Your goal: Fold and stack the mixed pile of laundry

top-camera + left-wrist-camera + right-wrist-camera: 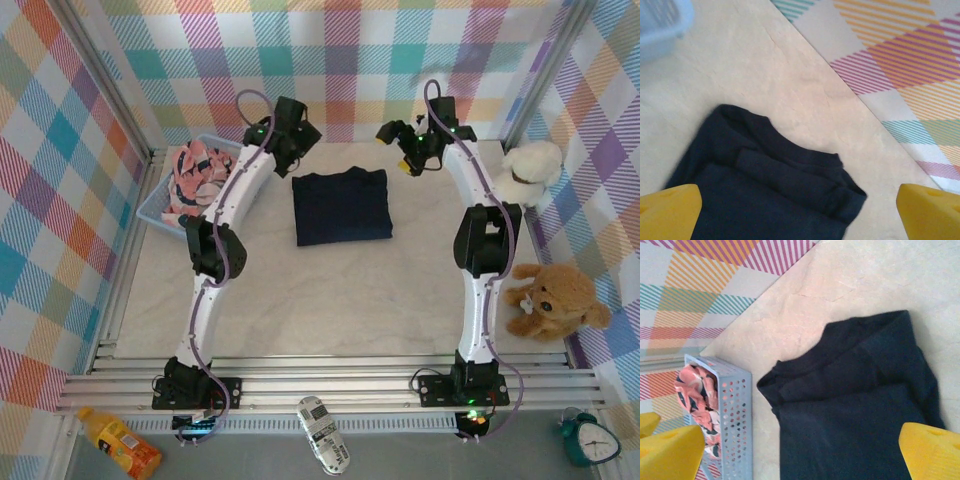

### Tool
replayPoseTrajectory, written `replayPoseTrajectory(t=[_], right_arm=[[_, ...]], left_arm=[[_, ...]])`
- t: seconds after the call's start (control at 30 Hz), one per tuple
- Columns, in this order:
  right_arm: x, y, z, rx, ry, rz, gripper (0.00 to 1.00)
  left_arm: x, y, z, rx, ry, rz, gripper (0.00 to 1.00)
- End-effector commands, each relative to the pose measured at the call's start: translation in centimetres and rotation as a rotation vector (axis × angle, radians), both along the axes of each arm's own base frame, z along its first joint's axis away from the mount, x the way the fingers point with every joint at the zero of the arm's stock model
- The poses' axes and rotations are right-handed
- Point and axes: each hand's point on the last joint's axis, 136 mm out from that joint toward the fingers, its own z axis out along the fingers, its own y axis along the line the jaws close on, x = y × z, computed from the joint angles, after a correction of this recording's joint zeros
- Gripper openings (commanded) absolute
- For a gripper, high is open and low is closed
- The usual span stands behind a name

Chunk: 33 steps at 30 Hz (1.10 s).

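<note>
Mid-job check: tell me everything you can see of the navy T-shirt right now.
The navy T-shirt is plain, dark, soft cloth, folded into a neat, roughly square packet. It lies flat on the pale table, toward the far middle. The wrist views show layered folds and a thicker band along its far edge. Only the table touches it; the light blue basket stands apart.

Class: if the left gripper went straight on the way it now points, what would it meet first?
Probably the folded navy T-shirt, near its far edge: the open left gripper points at it, though depth is unclear.
</note>
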Motion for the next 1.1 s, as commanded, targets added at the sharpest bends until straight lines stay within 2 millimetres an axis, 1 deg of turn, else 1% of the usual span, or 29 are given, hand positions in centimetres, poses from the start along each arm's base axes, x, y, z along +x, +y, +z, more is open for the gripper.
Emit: replayPoseTrajectory(t=[0.0, 0.07, 0.13, 0.17, 0.27, 0.3, 0.33, 0.37, 0.4, 0.43, 0.47, 0.53, 0.6, 0.67, 0.77, 0.87, 0.93, 1.03, 1.07], right_arm=[[-2.8, 0.7, 3.9, -0.059, -0.101, 0.084, 0.99], [-4.0, 0.3, 3.4, -0.085, -0.116, 0.096, 1.0], [-5.4, 0.1, 1.5, -0.108, -0.085, 0.117, 0.99], [-6.0, 0.1, 0.8, -0.114, -0.073, 0.128, 1.0], [-7.8, 0.8, -1.7, -0.124, -0.042, 0.168, 0.86], [-8.4, 1.1, -2.9, -0.132, -0.02, 0.185, 0.79], [-8.8, 1.6, -4.0, -0.14, 0.006, 0.202, 0.71], [-9.3, 2.0, -5.1, -0.149, 0.033, 0.219, 0.66], [-9.7, 2.5, -6.5, -0.159, 0.063, 0.237, 0.6], [-10.0, 2.8, -7.9, -0.177, 0.095, 0.249, 0.54], [-10.5, 3.3, -9.1, -0.196, 0.123, 0.266, 0.53], [-11.7, 3.6, -11.8, -0.251, 0.194, 0.281, 0.49], [-13.2, 3.3, -13.8, -0.301, 0.247, 0.275, 0.47], [-14.8, 2.8, -14.9, -0.316, 0.277, 0.256, 0.45], [-18.0, 1.9, -16.1, -0.327, 0.329, 0.237, 0.44], [-22.6, 1.6, -16.8, -0.348, 0.375, 0.263, 0.44], [-26.4, 1.3, -16.7, -0.355, 0.397, 0.28, 0.45], [-31.8, 0.9, -16.6, -0.338, 0.437, 0.296, 0.46], [-33.1, 0.9, -16.3, -0.326, 0.439, 0.302, 0.46]], left_arm=[[-3.0, -0.8, 3.5, 0.065, -0.018, -0.149, 1.0], [-3.6, -1.7, 3.3, 0.056, -0.036, -0.196, 0.99], [-4.6, -3.1, 2.6, 0.035, -0.049, -0.272, 0.91], [-5.1, -3.9, 2.3, 0.033, -0.058, -0.31, 0.84], [-7.1, -6.9, -0.2, 0.06, -0.05, -0.456, 0.61], [-7.7, -7.9, -1.4, 0.077, -0.03, -0.497, 0.53], [-8.3, -8.8, -2.9, 0.084, -0.002, -0.536, 0.43], [-8.8, -9.5, -4.3, 0.093, 0.023, -0.565, 0.33], [-9.3, -9.8, -5.9, 0.116, 0.058, -0.579, 0.25], [-9.8, -10.1, -7.6, 0.145, 0.093, -0.591, 0.23], [-10.2, -10.1, -9.1, 0.171, 0.126, -0.594, 0.23], [-11.3, -10.1, -12.0, 0.205, 0.191, -0.6, 0.23], [-12.6, -9.9, -14.0, 0.23, 0.234, -0.6, 0.24], [-14.4, -9.8, -15.6, 0.25, 0.271, -0.606, 0.26], [-17.9, -9.3, -16.7, 0.283, 0.314, -0.614, 0.27], [-22.7, -8.9, -17.2, 0.293, 0.347, -0.614, 0.27], [-26.9, -8.7, -17.4, 0.291, 0.378, -0.614, 0.27], [-32.9, -8.4, -17.2, 0.295, 0.418, -0.608, 0.26], [-34.5, -8.3, -16.9, 0.291, 0.425, -0.606, 0.26]])
